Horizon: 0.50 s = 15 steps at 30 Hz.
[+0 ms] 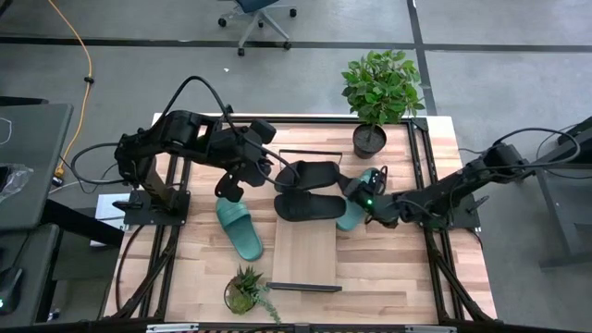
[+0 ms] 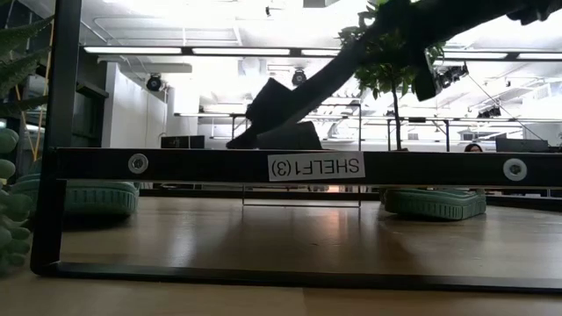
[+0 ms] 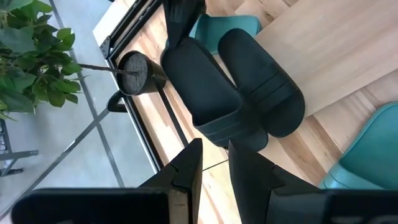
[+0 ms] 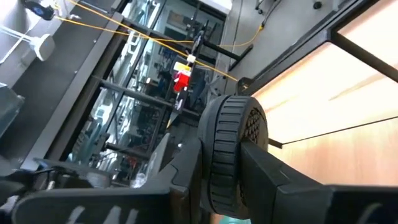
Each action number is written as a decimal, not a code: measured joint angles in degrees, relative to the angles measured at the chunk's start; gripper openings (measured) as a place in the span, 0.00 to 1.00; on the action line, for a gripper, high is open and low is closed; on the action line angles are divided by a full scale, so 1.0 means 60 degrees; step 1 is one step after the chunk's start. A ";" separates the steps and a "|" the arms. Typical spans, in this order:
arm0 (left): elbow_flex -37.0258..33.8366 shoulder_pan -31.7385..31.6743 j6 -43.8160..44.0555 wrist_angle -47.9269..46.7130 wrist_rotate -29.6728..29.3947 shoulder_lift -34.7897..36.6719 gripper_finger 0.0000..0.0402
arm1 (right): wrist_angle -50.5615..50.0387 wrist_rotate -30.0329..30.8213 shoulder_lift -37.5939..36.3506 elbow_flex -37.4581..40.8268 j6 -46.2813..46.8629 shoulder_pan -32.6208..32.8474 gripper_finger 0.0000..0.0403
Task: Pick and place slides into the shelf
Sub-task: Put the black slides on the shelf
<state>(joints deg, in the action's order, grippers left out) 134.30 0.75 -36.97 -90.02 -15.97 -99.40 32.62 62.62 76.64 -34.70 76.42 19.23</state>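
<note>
Two black slides are side by side over the far end of the shelf, the far one and the near one. One teal slide rests sole-down on the table left of the shelf. The other teal slide lies right of the shelf, partly under my right gripper. That gripper is shut on a black slide. My left gripper stands above the far slide's left, strap end with its fingers narrowly apart. My right gripper pinches the end of a black slide between its two fingers, coming level from the table's right. One finger is on the treaded sole side, the other on the upper side. The left wrist view puts this gripper at the far slide's right end. My left gripper has its fingertips above the far slide's strap end; they do not touch it.
A potted plant stands at the table's far right, just beyond the shelf's far rail. A small succulent sits at the near edge, left of the near rail. The near half of the shelf board is bare wood.
</note>
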 joint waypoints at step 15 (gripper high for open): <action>-0.0004 0.0000 0.0013 0.0004 -0.0007 0.0562 0.17 | -0.0173 -0.0375 0.1091 -0.0014 0.1050 -0.0524 0.18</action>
<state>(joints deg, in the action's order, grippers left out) 134.28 0.75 -36.90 -90.00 -16.01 -96.03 31.58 60.37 83.18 -34.78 82.72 16.09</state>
